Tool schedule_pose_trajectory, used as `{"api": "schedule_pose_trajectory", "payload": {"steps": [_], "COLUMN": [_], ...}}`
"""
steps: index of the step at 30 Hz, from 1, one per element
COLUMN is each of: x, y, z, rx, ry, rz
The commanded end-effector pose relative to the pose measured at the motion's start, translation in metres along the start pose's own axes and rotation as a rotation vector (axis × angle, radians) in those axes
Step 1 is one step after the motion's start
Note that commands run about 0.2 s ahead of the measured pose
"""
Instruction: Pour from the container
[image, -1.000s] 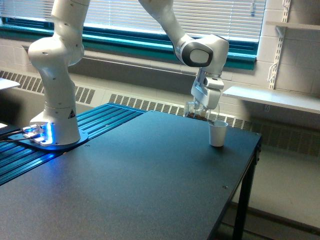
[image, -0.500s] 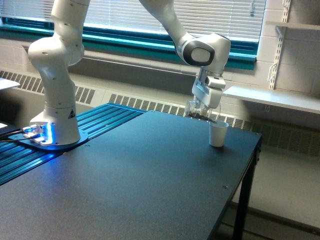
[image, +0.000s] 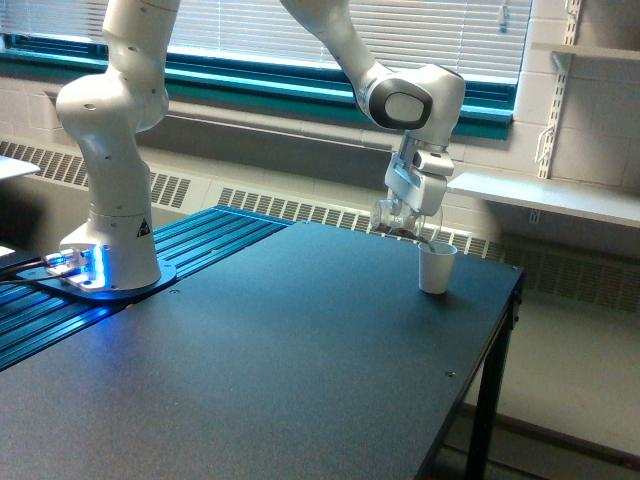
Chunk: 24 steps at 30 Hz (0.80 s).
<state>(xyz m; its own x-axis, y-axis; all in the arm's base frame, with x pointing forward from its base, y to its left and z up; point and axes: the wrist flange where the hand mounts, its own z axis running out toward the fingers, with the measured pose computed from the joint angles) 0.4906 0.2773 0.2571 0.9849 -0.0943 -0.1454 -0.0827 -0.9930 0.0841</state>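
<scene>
We see the clear cup with dark brown contents, tilted over the white paper cup on the desk; the tool is clamped around it.

A dark matte table fills the lower part of the exterior view; its far right corner sits on a black metal leg. Along the table's left edge runs a strip of ribbed blue-lit slats; behind, a window with white horizontal blinds spans the wall, bordered below by a teal sill band; under it a long baseboard heater with louvred grilles runs along the wall. On the exterior view's right, painted cinder-block wall carries white shelf brackets and a pale shelf; the floor is light grey; daylight through the blinds gives soft, even light.
</scene>
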Motion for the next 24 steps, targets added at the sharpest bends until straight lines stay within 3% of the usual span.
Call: {"api": "schedule_pose_trajectory", "payload": {"steps": [1, 24], "x": [-0.0001, 0.004], "y": [0.0005, -0.0032], "z": [0.0006, -0.009], "rx": [-0.007, 0.012], "ry": [-0.02, -0.055], "rz": [-0.028, -0.044]}}
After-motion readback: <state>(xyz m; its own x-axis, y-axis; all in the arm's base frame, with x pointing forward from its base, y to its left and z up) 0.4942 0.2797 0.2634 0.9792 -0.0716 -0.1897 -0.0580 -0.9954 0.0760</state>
